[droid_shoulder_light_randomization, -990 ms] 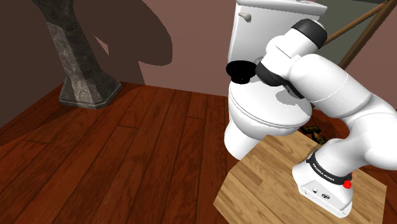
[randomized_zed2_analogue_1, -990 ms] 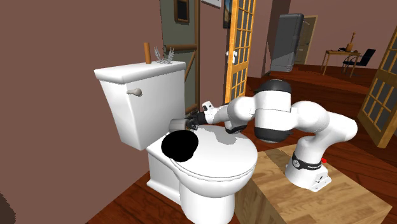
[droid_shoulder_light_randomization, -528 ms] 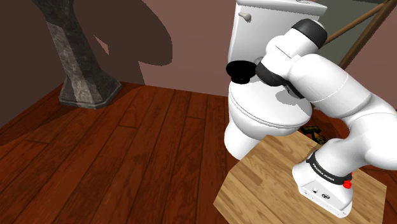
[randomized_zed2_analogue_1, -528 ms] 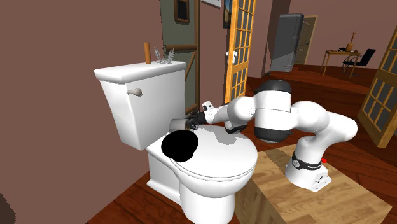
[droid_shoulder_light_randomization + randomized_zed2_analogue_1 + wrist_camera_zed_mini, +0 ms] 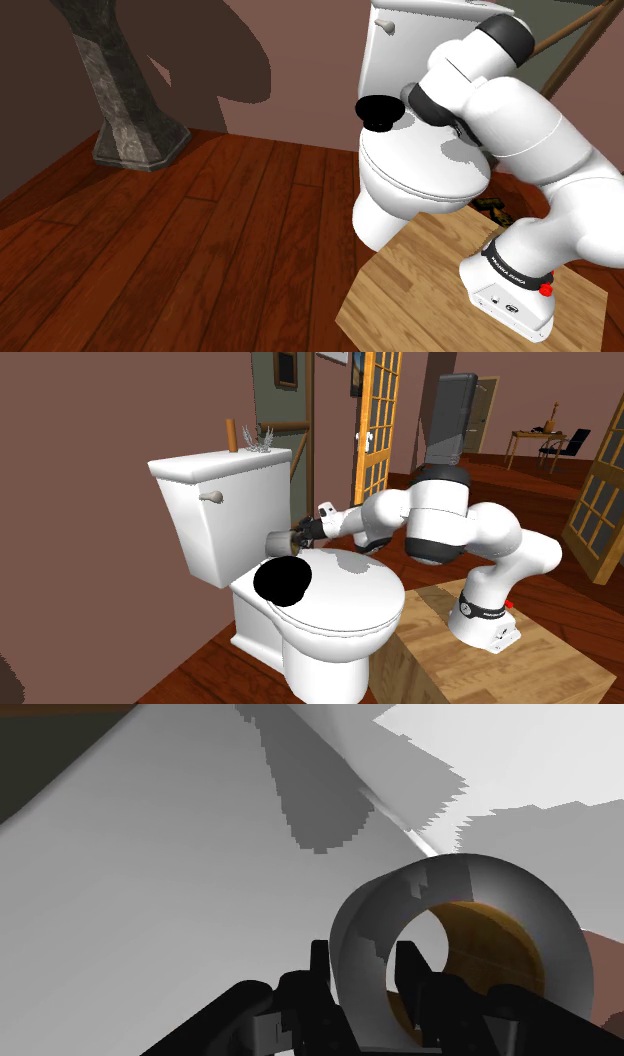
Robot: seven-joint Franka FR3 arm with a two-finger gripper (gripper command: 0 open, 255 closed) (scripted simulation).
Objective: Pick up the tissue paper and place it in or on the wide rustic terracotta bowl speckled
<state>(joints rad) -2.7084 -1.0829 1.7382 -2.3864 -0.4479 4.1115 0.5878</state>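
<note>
The tissue roll is a grey tube with a brown core. My gripper is shut on its wall, one finger inside the core and the other outside. In the second exterior view the tissue roll hangs just above the white toilet lid, held by the gripper, close to the cistern. The bowl is drawn plain black and sits on the lid's back part, a little below the roll. In the shoulder view the bowl lies on the lid beside my arm.
The white cistern stands right behind the roll, with a flush handle and small items on top. A wooden stand carries my base. Wood floor and a stone pedestal lie at the shoulder view's left.
My arm's elbow has risen and the hand has lifted the roll slightly up off the lid toward the cistern. The bowl has not moved.
</note>
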